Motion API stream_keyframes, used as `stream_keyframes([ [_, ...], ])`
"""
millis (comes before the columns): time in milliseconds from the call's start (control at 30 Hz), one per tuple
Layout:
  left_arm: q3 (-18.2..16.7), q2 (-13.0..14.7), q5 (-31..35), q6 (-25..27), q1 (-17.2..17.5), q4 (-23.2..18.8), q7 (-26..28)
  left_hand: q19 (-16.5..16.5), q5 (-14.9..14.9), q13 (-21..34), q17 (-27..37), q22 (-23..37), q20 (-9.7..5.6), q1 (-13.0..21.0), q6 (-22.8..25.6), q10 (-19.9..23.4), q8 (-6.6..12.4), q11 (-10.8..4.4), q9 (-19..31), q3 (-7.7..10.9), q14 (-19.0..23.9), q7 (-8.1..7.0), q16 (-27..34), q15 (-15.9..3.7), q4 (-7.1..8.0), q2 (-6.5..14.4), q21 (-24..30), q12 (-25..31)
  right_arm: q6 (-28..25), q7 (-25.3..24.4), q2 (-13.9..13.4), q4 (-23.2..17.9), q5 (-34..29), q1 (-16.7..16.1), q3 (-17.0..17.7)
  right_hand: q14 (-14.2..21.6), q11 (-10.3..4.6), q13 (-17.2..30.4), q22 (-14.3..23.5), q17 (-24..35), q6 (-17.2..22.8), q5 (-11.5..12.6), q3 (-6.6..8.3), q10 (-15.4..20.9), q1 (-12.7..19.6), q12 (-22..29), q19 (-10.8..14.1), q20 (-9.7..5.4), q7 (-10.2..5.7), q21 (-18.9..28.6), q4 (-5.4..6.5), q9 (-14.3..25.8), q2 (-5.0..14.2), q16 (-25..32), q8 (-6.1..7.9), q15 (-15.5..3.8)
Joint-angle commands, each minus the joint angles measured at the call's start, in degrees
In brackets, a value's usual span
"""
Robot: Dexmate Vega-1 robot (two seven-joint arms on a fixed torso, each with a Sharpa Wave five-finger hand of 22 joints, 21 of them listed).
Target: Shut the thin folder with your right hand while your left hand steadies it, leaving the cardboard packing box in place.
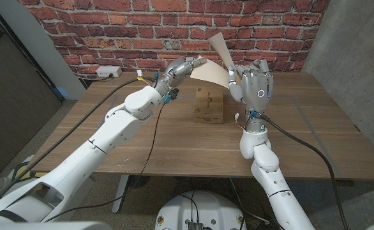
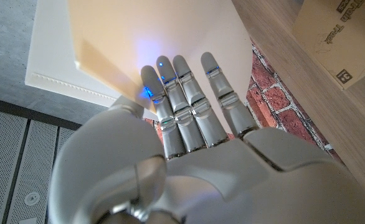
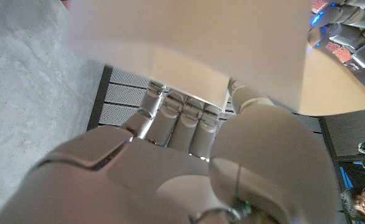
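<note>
A: What are the hands doing?
B: The right hand (image 1: 256, 85) pinches the folder's (image 1: 211, 70) raised flap; the left hand (image 1: 178, 70) presses straight fingers (image 2: 189, 93) against its other leaf.
A: Where is the folder?
B: Held open in the air above the box (image 1: 209, 107), near the table's (image 1: 314, 140) far edge.
</note>
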Motion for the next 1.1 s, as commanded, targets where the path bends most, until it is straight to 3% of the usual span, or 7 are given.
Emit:
stream_keyframes([
  [33,0.8,-0.9,-3.9,-1.6,-1.3,2.3,-3.3,-0.1,-0.1,-0.1,0.0,0.2,-0.61,0.1,0.3,-1.3,0.34,-1.84,-0.1,0.74,-1.2,0.19,-0.5,-0.36,0.03,0.0,0.3,-0.2,-2.0,-0.1,-2.9,-0.8,-0.7,-0.4,-1.9,0.5,-0.29,-0.1,0.1,0.2,0.1,0.3,0.55,0.4,-0.3,-0.2,0.4,-6.00,-0.39,0.0,-0.01,0.2,0.08,-0.1,0.12,-2.12],
  [433,1.9,-5.0,-15.1,-3.5,-4.2,11.2,-15.7,-0.9,-0.4,-0.4,-0.1,0.3,-1.66,-0.2,0.2,-1.7,0.26,-2.36,-0.7,0.82,-1.9,-0.26,-0.4,-0.81,0.19,-0.3,0.4,-0.6,-3.7,-0.1,-5.5,-1.7,-0.8,-0.7,-3.3,0.6,-0.34,0.2,0.1,0.3,0.2,0.4,0.88,0.4,-0.5,-0.3,0.4,-6.12,-0.52,0.1,0.00,0.2,0.01,-0.4,0.12,-2.14],
  [600,2.2,-6.3,-19.4,-3.0,-5.5,14.4,-21.2,-3.8,-1.1,-1.5,-0.4,0.4,-1.29,-0.6,0.5,-2.8,0.35,-3.13,-1.7,0.98,-7.4,-1.11,-1.1,-0.22,0.29,-0.8,0.0,-1.8,-3.9,-0.1,-6.6,-2.3,-0.9,-0.9,-3.7,0.6,-0.25,0.2,0.1,0.4,0.1,0.4,1.04,0.5,-0.5,-0.4,0.3,-6.13,-0.49,0.1,0.02,0.2,0.04,-0.5,0.08,-2.13],
  [700,2.4,-6.9,-20.1,-3.3,-5.9,15.4,-22.7,-4.7,-1.4,-1.9,-0.5,0.4,-1.01,-0.7,0.7,-3.4,0.56,-3.41,-2.0,1.13,-9.3,-1.12,-1.1,-0.46,0.26,-1.0,-0.1,-2.5,-4.3,-0.1,-7.3,-2.6,-0.9,-0.9,-4.1,0.6,-0.36,0.3,0.1,0.4,0.1,0.4,1.13,0.4,-0.6,-0.4,0.2,-6.18,-0.44,0.1,0.02,0.2,0.03,-0.6,0.08,-2.14],
  [1000,2.3,-8.2,-23.2,-3.0,-6.1,17.4,-26.0,-5.0,-1.8,-2.5,-0.6,0.5,-1.08,-1.1,1.0,-3.6,0.66,-3.20,-2.5,1.09,-9.7,-1.40,-0.5,-0.48,0.40,-1.3,0.2,-3.1,-6.6,-0.1,-9.0,-2.9,-1.0,-0.8,-5.1,0.7,-0.31,0.3,0.2,0.6,0.0,0.5,1.33,0.4,-0.7,-0.6,0.1,-6.24,-0.38,0.1,0.07,0.3,0.03,-0.8,0.03,-2.09],
  [1100,2.1,-8.2,-23.5,-3.0,-5.6,17.3,-25.9,-4.9,-4.5,-3.8,-0.5,0.4,-0.26,-6.5,0.8,-4.6,-0.74,-1.19,-5.4,-1.75,-10.1,0.10,0.0,0.38,2.89,-4.4,1.0,-4.7,-6.8,-0.1,-9.4,-3.1,-1.0,-0.8,-5.2,0.7,-0.38,0.4,0.2,0.6,-0.1,0.5,1.38,0.3,-0.8,-0.7,0.0,-6.28,-0.40,0.1,0.10,0.3,0.04,-0.9,-0.02,-2.06],
])
